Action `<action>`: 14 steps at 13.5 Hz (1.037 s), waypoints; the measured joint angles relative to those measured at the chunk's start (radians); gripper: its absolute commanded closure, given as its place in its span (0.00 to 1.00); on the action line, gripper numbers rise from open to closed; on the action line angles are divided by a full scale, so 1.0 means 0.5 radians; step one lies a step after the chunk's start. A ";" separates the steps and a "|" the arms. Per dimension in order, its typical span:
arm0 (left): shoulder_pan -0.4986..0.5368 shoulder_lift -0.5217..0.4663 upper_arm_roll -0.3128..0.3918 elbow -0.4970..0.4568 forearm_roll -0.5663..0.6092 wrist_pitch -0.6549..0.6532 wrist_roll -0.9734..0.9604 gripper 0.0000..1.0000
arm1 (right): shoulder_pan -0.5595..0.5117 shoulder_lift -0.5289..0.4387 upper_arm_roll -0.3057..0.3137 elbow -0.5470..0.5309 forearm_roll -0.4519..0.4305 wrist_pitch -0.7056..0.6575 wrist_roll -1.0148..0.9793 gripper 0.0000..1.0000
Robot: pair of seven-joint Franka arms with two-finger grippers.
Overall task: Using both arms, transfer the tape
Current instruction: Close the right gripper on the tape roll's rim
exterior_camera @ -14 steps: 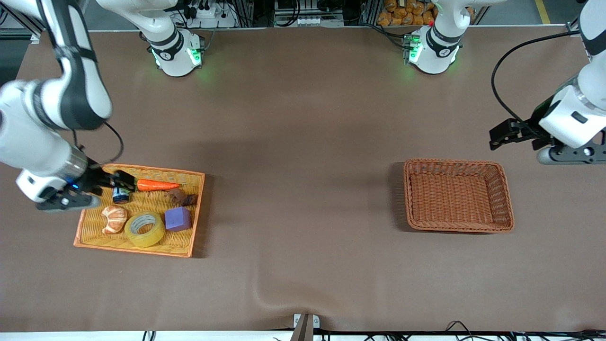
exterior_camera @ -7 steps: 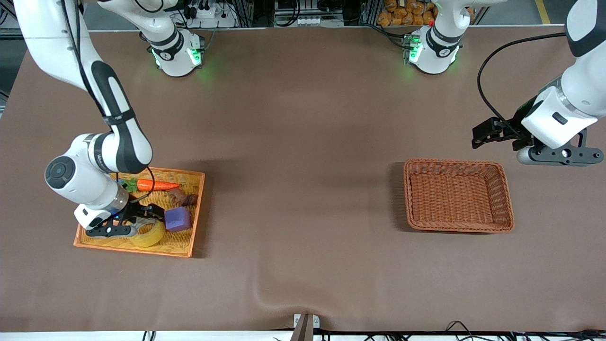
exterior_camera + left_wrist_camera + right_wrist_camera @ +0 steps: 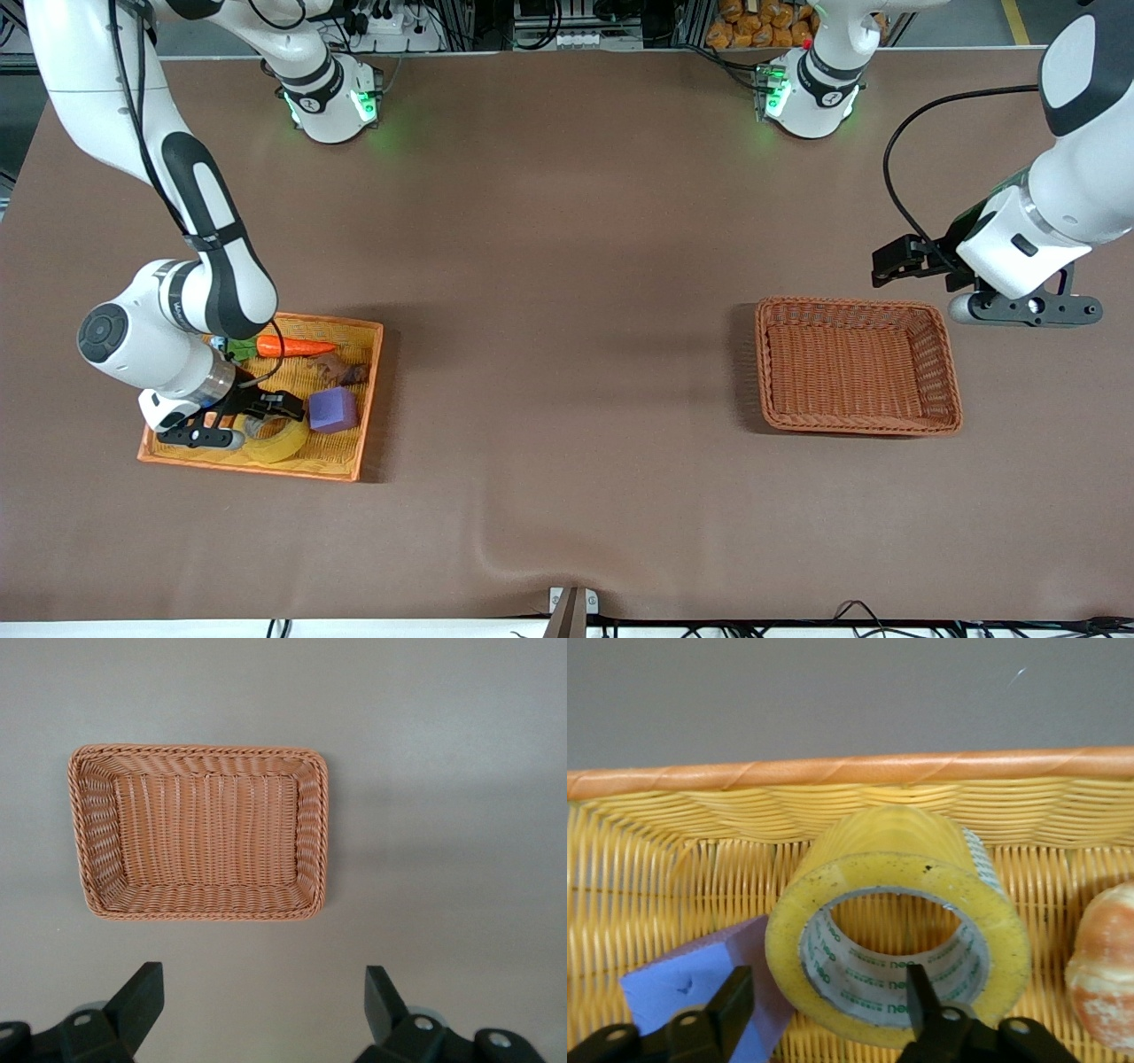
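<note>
Tape [image 3: 897,943] tilted, hole toward right claw [image 3: 824,997]; one finger inside.

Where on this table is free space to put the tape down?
The brown basket near the left tool holds nothing. Bare table lies between it and the yellow tray. The tray is crowded: tape, cube, carrot, right tool.

Robotics lab: two arm bases [image 3: 332,97] bolted along a brown-covered table [image 3: 567,266], power strips [image 3: 390,22] and cabling at its edge, yellow floor marking [image 3: 1015,19].
</note>
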 measured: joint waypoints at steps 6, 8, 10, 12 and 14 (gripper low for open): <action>0.000 0.000 0.000 0.006 0.000 0.000 0.000 0.00 | 0.000 0.039 0.000 0.006 0.036 0.053 0.000 0.88; 0.000 0.000 0.000 0.007 0.000 0.000 0.000 0.00 | 0.001 0.042 0.001 0.006 0.036 0.052 -0.002 1.00; 0.000 0.000 0.000 0.007 0.000 0.000 0.000 0.00 | 0.001 0.042 0.001 0.009 0.036 0.051 -0.002 1.00; 0.000 0.000 0.000 0.007 0.000 0.000 0.000 0.00 | 0.001 0.037 0.001 0.026 0.036 0.012 -0.002 1.00; 0.000 0.001 0.000 0.007 0.000 0.000 0.000 0.00 | 0.001 0.031 0.001 0.042 0.036 -0.053 -0.002 1.00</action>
